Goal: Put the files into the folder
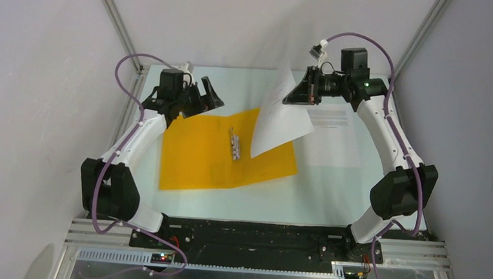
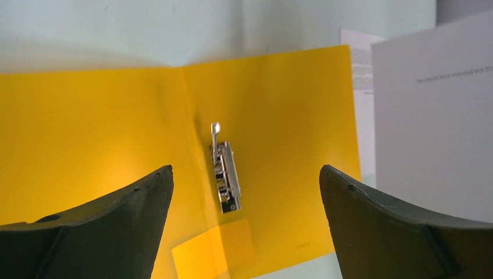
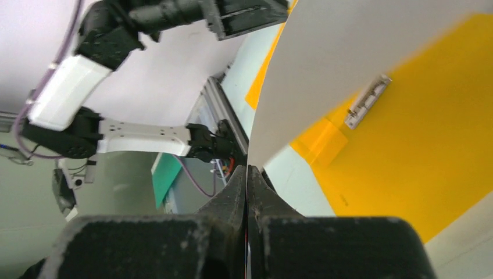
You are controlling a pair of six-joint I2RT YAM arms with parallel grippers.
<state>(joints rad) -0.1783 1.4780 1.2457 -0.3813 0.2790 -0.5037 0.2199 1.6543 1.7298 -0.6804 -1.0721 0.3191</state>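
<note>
Above the open folder [image 1: 197, 156], the right gripper [image 1: 288, 98] pinches a sheet [image 1: 280, 123] beside a second sheet [image 1: 334, 143]; left gripper [image 2: 245, 171] gapes wide.

A: We label the left arm [image 1: 137, 136] and right arm [image 1: 386, 132]: white links, bulky black joints [image 1: 401, 188].

B: We add a purple cable [image 1: 127, 64] along each arm, and a green light [image 1: 366, 84] at the right wrist.

A: On the left gripper [image 2: 245, 170] we mark dark, matte fingers [image 2: 110, 224], curved and tapering.

B: We find the right gripper [image 3: 247, 174] black too, its housing flecked with pale scuffs. Both bases share a black plate [image 1: 257, 242].
</note>
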